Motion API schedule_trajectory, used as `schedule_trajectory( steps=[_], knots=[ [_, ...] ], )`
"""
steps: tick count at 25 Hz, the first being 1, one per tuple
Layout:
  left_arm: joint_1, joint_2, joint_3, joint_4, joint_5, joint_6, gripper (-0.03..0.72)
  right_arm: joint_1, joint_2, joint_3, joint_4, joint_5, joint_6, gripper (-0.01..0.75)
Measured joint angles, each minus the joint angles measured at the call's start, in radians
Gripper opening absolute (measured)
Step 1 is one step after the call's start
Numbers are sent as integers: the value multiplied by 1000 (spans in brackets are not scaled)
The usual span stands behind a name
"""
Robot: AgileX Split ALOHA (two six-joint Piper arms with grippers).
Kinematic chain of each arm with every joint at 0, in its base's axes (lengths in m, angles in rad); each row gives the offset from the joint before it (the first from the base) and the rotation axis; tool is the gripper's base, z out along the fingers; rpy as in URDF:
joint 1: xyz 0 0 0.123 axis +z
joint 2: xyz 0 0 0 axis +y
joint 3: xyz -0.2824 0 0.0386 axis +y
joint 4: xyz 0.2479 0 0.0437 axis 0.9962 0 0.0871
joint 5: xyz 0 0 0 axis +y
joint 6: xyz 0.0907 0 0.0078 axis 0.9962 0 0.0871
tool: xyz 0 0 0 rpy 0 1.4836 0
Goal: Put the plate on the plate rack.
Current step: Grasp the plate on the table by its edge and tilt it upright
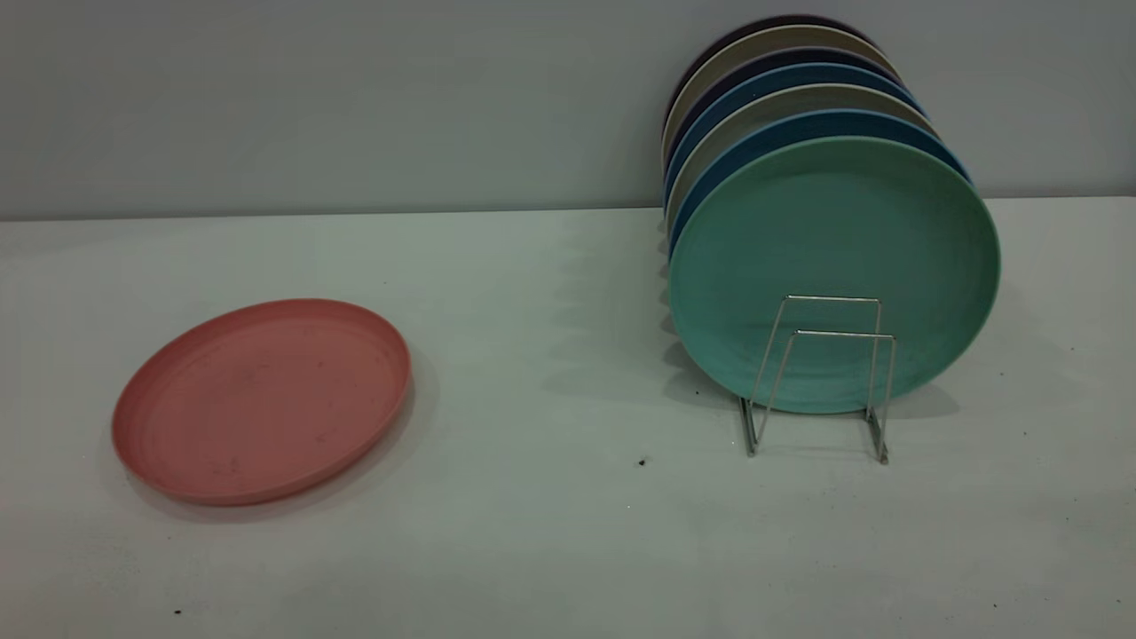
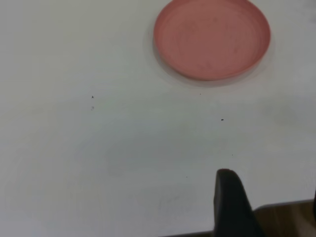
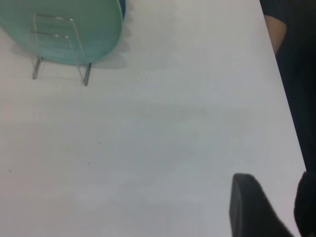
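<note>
The salmon-pink plate lies flat on the white table at the left; it also shows in the left wrist view. The silver wire plate rack stands at the right, with its two front loops free. It also shows in the right wrist view. Neither gripper shows in the exterior view. My left gripper is open and empty near the table's edge, well short of the pink plate. My right gripper is open and empty near the table's edge, far from the rack.
A teal-green plate stands upright in the rack, with several blue, beige and dark plates behind it. A grey wall runs behind the table. A person's dark sleeve is beyond the table edge in the right wrist view.
</note>
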State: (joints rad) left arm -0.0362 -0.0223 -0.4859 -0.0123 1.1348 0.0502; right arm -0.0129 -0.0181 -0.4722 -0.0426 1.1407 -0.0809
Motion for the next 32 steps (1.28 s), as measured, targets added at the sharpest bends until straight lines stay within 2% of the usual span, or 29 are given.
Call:
schedule_trajectory(
  steps=[29, 32],
  knots=[
    [0, 0, 0, 0, 0, 0, 431, 0, 0, 0, 0, 0, 0, 237],
    [-22, 0, 0, -1, 0, 0, 431, 0, 0, 0, 0, 0, 0, 237]
  ],
)
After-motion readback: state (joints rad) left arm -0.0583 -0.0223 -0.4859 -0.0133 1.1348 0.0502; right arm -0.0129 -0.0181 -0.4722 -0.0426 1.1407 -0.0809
